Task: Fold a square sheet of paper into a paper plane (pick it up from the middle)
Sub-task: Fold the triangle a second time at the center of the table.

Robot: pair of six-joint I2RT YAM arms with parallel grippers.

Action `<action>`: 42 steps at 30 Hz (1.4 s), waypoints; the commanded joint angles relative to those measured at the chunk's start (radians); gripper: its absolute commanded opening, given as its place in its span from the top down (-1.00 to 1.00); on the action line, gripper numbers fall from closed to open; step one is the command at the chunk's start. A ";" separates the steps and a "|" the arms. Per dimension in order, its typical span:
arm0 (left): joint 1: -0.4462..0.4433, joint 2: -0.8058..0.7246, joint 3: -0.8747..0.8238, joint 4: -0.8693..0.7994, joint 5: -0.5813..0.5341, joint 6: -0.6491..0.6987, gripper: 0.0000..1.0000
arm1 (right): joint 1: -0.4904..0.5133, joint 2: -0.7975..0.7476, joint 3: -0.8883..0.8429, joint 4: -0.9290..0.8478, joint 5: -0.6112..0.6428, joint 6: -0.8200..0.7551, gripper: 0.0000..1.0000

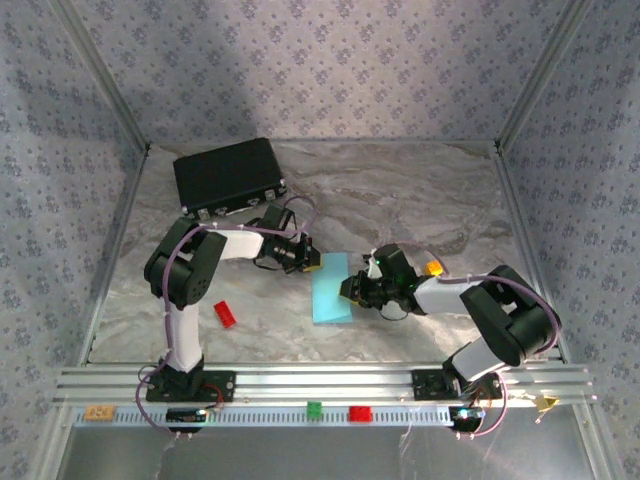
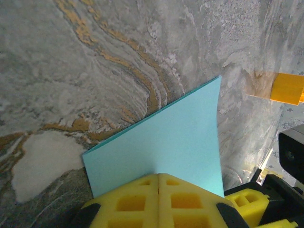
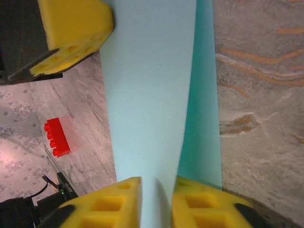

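The square sheet of paper (image 1: 331,291) is light blue and lies folded into a tall rectangle at mid-table. Its top layer (image 3: 147,95) lifts off the darker lower layer (image 3: 205,118). My left gripper (image 1: 308,264) is shut, its yellow pads (image 2: 142,199) pressed together at the sheet's (image 2: 180,142) far edge; I cannot tell whether any paper is pinched between them. My right gripper (image 1: 350,290) is at the sheet's right edge. Its fingers (image 3: 114,202) stand a narrow gap apart, closing on a raised fold of the top layer. The left gripper's finger (image 3: 71,28) rests by the far end.
A black case (image 1: 228,175) stands at the back left. A small red brick (image 1: 224,314) (image 3: 57,137) lies left of the sheet, and an orange block (image 1: 433,268) (image 2: 287,89) lies right of it. Green (image 1: 314,408) and red (image 1: 359,413) bricks sit on the front rail. Patterned walls enclose the table.
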 commanded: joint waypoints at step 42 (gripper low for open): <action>-0.401 -0.634 -0.321 0.057 -0.594 0.238 -0.08 | -0.066 0.098 0.065 0.092 -0.034 0.031 0.61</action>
